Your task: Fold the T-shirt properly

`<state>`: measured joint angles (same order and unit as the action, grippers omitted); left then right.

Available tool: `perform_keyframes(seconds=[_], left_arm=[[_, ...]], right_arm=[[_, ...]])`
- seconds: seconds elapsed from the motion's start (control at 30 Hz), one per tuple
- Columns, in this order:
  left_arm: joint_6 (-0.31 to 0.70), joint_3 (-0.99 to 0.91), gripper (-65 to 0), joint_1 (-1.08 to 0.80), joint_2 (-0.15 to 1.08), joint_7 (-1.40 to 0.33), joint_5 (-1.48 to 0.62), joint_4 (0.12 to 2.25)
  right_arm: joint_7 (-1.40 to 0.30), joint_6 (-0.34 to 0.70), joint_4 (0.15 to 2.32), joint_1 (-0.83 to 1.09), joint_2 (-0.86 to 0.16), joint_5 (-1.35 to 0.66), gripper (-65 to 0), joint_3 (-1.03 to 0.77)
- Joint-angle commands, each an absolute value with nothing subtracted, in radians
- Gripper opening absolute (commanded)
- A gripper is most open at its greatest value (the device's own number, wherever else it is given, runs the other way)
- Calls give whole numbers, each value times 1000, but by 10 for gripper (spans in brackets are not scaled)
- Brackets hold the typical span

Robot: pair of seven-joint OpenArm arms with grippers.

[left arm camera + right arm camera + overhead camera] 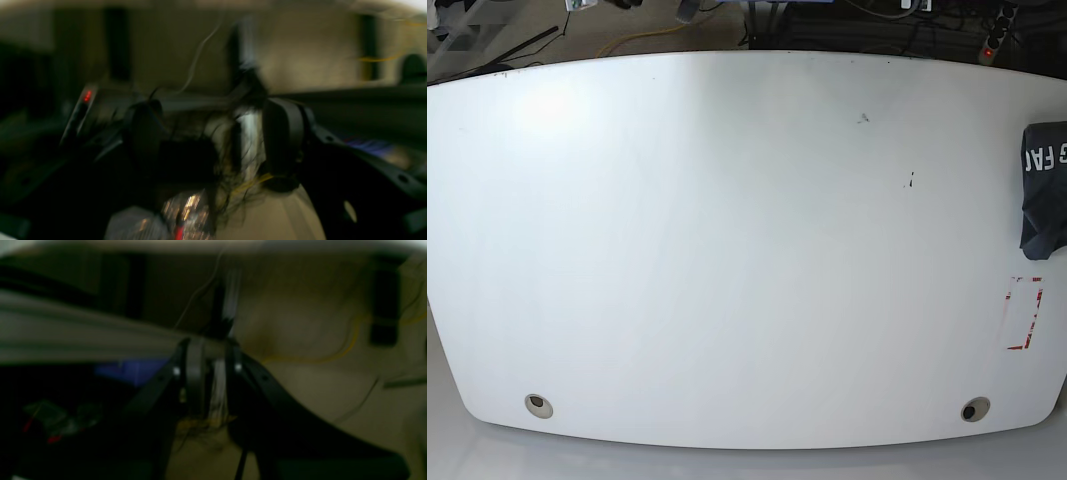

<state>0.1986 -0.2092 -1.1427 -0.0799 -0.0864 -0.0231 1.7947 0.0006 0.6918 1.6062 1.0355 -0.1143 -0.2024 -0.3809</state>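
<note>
The dark slate-blue T-shirt [1043,190] lies bunched at the far right edge of the white table [727,250] in the base view, partly cut off by the frame, with white letters showing on it. Neither arm shows in the base view. Both wrist views are dark and blurred and show no shirt. My left gripper [213,143] has its black fingers [283,140] wide apart and holds nothing. My right gripper [213,380] has its fingers [194,376] close together with only a thin gap and nothing between them.
A red-edged rectangle [1025,313] is marked on the table below the shirt. Two round cable holes [539,404] [974,408] sit near the front edge. Cables and a power strip [993,35] lie on the floor behind the table.
</note>
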Motion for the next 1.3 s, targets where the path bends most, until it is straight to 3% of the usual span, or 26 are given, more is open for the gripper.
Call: perform_keyframes(seconds=[0.0,0.4,0.77,0.93,1.27], left_arm=[[206,-206,-224,-1139,-71,-81,-28,1704],[206,-200,-224,-820,-13,-77,-25,1079],[206,-199,-222,-509,31,-77,-24,638],[206,-199,-222,-360,61,-71,50,449],[199,-199,-222,-185,67,-28,74,242]], right_arm=[[10,698,1518,1053,-128,-209,-549,-357],[12,698,1063,803,-128,-76,-549,-343],[12,694,705,524,-134,48,-549,-346],[12,591,598,418,-134,127,-549,-344],[12,509,415,229,-134,211,-544,-343]])
